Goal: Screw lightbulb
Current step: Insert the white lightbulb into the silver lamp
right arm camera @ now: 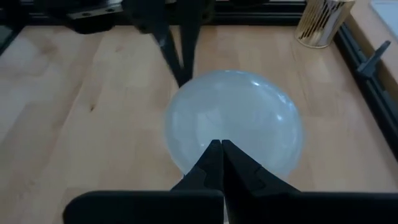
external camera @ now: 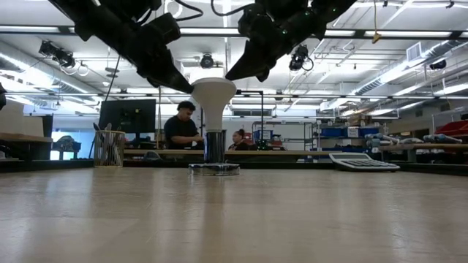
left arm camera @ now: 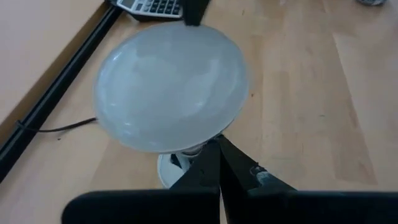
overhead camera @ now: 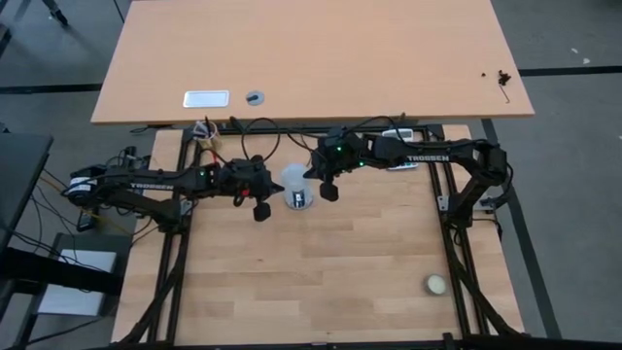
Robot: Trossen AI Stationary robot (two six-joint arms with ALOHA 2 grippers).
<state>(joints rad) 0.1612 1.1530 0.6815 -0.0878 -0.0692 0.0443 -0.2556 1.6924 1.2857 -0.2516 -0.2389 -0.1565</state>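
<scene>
The lightbulb (external camera: 213, 91) stands upright at the far middle of the table. Its white dome (overhead camera: 293, 179) is on top and its narrow base sits in the round socket (external camera: 213, 169). My left gripper (external camera: 189, 87) is shut and comes slanting down from the left, to the dome's left side. My right gripper (external camera: 235, 74) is shut too and comes slanting down from the right, to the dome's upper right side. Each wrist view shows the dome (left arm camera: 171, 87) (right arm camera: 233, 121) right past that arm's own shut fingertips. My left gripper has its shut fingertips (left arm camera: 214, 149) against the left edge of the dome (external camera: 196, 90). It comes slanting down from the table's left and pinches nothing. My right gripper has its shut fingertips (right arm camera: 219, 149) against the upper right of the dome (external camera: 229, 82), slanting down from the table's right. The bulb stays upright in the socket.
A small cream-white round thing with a flat top lies near the table's right front corner. A calculator (external camera: 362, 161) lies at the far edge, and a cup of sticks (right arm camera: 320, 22) stands at the far left. A thin black cord (left arm camera: 62, 127) runs from the socket. People sit beyond the table.
</scene>
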